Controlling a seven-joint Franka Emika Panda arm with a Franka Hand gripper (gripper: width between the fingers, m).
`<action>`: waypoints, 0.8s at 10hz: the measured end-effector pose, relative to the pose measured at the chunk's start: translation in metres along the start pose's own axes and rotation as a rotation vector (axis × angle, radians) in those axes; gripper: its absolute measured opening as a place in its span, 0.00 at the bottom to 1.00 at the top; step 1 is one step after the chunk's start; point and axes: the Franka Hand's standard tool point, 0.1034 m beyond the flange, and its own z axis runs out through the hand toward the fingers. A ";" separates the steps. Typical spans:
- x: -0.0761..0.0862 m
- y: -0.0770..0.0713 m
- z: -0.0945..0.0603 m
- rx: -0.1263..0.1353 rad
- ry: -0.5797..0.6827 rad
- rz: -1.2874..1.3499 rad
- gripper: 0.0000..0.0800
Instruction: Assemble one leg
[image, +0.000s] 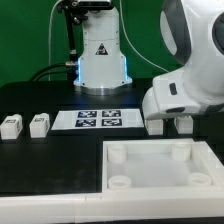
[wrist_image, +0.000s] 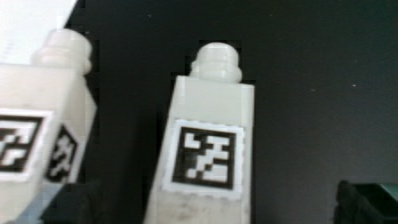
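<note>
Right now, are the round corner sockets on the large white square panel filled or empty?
Empty. In the exterior view the four sockets of the panel show as open rings, no small white tagged leg in any.

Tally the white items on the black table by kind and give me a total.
Legs: 4
Panel with corner sockets: 1
Marker board: 1
Total: 6
</note>
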 end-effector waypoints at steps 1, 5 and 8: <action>0.001 0.000 0.003 0.000 -0.002 0.002 0.81; 0.001 -0.001 0.005 -0.001 -0.005 -0.003 0.66; 0.001 -0.001 0.005 -0.001 -0.005 -0.004 0.36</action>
